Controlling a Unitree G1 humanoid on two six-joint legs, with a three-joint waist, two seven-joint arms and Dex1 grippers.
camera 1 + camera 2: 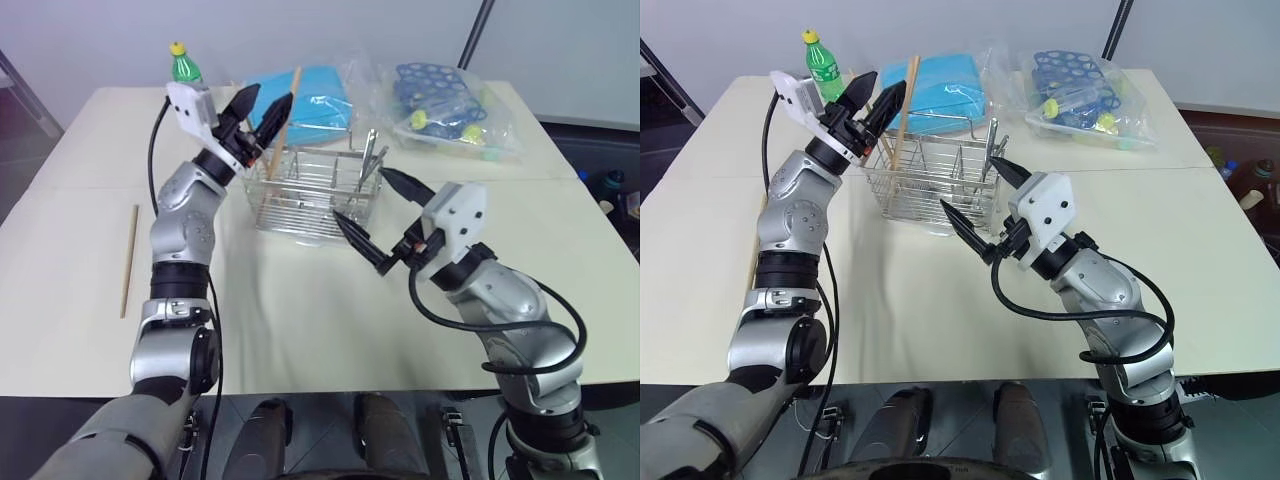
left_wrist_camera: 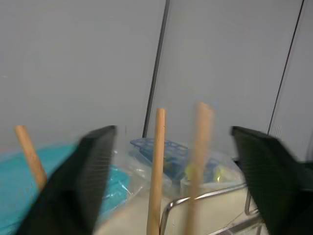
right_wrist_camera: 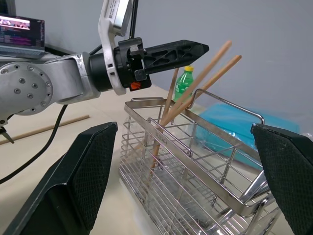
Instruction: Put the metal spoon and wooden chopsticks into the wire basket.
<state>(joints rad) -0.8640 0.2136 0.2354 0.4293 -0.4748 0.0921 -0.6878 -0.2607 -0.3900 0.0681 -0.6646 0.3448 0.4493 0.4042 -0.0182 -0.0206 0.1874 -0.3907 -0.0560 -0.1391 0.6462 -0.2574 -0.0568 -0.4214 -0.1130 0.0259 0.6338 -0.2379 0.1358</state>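
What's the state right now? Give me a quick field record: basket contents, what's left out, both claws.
wire basket: on the table, between the two arms
wooden chopsticks: three leaning in the basket's end compartment
loose chopstick: lying flat on the table, outside the left arm
metal spoon: seems to stand in the basket's other end
left claw: open, beside the chopstick tops, holding nothing
right claw: open, empty, near the basket
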